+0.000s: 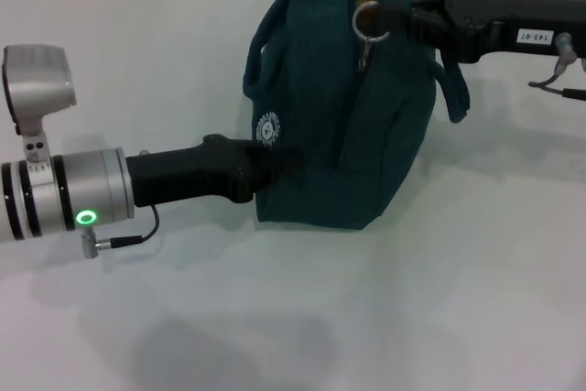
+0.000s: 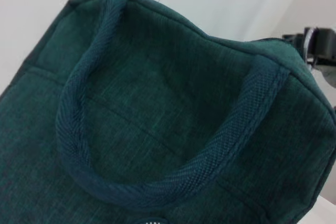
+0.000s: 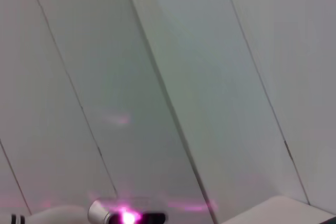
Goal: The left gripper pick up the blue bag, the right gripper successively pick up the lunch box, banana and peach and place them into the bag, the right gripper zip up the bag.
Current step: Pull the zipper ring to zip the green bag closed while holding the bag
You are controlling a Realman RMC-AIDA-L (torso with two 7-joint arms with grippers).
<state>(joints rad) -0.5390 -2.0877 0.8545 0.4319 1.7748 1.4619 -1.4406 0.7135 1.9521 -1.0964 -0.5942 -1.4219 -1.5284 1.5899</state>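
My right gripper (image 1: pixel 396 16) is reaching in from the right at the far top of the bag, its black fingertips closed on the small metal zipper ring (image 1: pixel 368 20) that is hanging at the bag's top seam. My left gripper (image 1: pixel 279 164) is coming in low from the left, its black fingers pressing against the left side of the bag, just below the round white logo patch (image 1: pixel 266 129); I cannot tell whether those fingers are pinching the fabric or only resting on it, since their tips are merging with the dark cloth.

The dark blue-green woven fabric bag (image 1: pixel 339 116) is standing upright on the plain white table (image 1: pixel 320 318), in the far middle of the scene, its top running out past the far edge of the head view. A patterned lining is showing in the narrow gap along the top near the ring. One webbing carry handle (image 2: pixel 157 182) is lying flat in a loop against the left side panel, as my left wrist view is showing close up, and another strap is drooping off the right side beneath my right arm.

Bare white tabletop is lying near, left and right of the bag, giving both arms open room. My right wrist view is showing mostly pale panelled wall.
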